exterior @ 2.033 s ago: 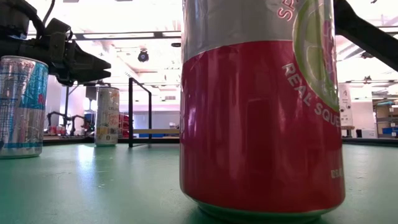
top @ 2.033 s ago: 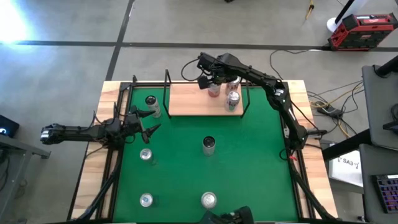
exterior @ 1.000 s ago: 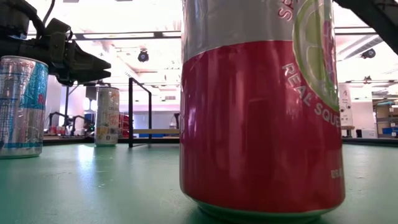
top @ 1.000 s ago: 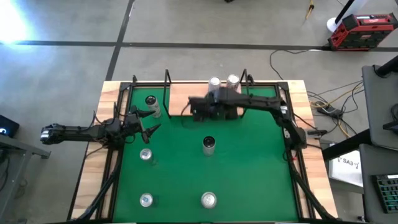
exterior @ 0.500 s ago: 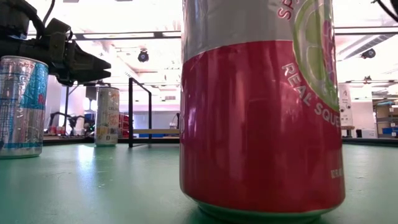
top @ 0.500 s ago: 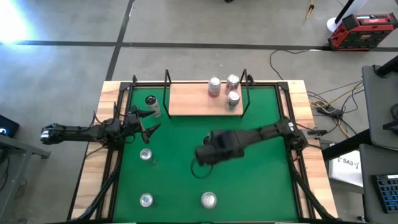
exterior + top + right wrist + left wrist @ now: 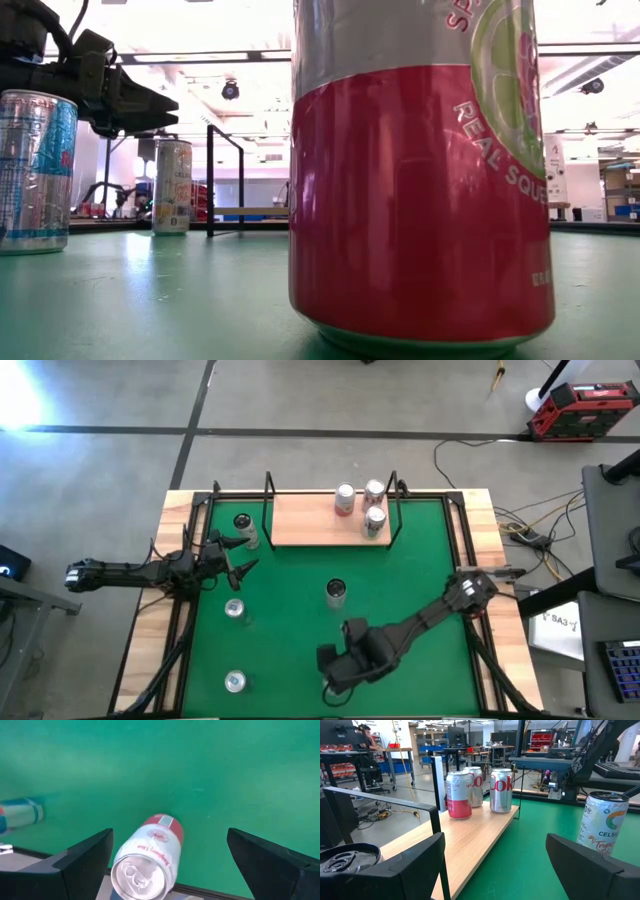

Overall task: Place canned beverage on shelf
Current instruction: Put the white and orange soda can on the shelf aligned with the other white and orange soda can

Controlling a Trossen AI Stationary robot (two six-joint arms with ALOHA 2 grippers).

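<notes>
Right wrist view shows a red and silver can (image 7: 148,855) upright on the green table (image 7: 210,775), between the wide-apart fingers of the right gripper (image 7: 170,862), probably lined up for grasping. Three cans (image 7: 362,506) already stand on the shelf (image 7: 305,520), well apart from it. Beside the left edge waits the left gripper (image 7: 238,555), jaws apart and empty.

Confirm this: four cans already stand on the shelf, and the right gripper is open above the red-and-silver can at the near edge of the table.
Not four: three cans stand on the shelf, as the high view shows. The rest holds: the right gripper is open above the red-and-silver can at the near edge of the table.
</notes>
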